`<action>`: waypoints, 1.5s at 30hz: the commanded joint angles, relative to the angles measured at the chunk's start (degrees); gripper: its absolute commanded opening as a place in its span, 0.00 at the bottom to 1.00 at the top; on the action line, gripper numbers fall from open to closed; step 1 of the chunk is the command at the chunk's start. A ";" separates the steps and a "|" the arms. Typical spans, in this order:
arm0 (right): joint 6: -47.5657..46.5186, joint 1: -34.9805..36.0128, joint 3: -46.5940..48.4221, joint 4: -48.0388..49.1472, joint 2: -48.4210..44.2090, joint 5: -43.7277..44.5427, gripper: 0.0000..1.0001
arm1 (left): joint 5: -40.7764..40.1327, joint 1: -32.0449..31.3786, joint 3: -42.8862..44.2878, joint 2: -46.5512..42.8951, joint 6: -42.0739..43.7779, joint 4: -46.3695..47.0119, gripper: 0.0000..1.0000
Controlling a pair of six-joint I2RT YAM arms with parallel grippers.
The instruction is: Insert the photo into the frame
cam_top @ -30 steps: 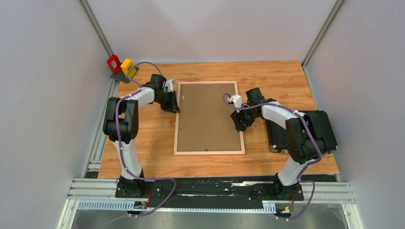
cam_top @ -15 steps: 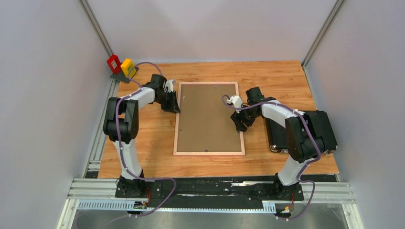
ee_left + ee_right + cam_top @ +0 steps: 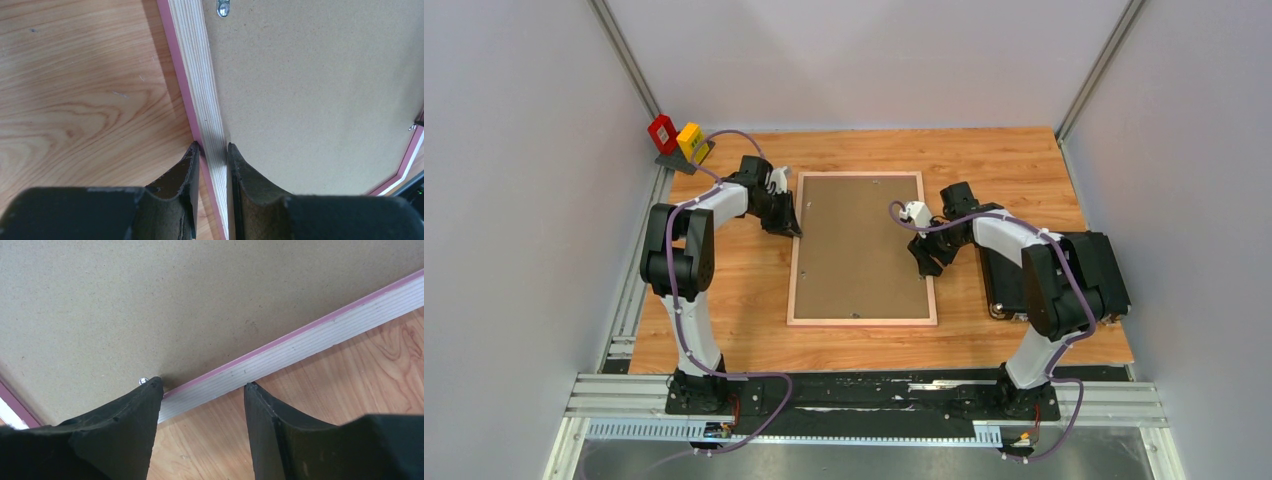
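Two rails of the thin rectangular pink-and-wood picture frame [image 3: 862, 320] are attended. Your left fingers [image 3: 175, 200] pinch the left rail; your right fingers [image 3: 125, 440] stand open astride the right rail.

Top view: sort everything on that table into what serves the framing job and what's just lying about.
For the job: frame, face down; backing board in it; left pincer, clamped on its left rail; right pincer, open astride its right rail.
Lying about: black case, red box, yellow box.
No photo in sight.
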 commanded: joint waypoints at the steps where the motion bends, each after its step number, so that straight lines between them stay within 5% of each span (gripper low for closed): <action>1: -7.89 -0.21 -0.64 -4.40 0.65 -0.67 0.60 | 1.24 0.44 -0.67 0.83 1.15 -1.06 0.13; 24: -15.61 -1.53 -0.26 -5.94 1.65 -6.89 0.66 | 1.25 0.52 -0.49 1.27 1.31 -1.24 0.12; 37: 10.01 -6.43 4.70 0.26 2.39 -12.11 0.73 | 1.60 0.53 -0.49 1.45 1.15 -1.17 0.12; 45: 13.22 -6.40 3.89 0.79 0.86 -8.49 0.72 | 1.54 0.53 -0.56 1.10 1.26 -1.20 0.12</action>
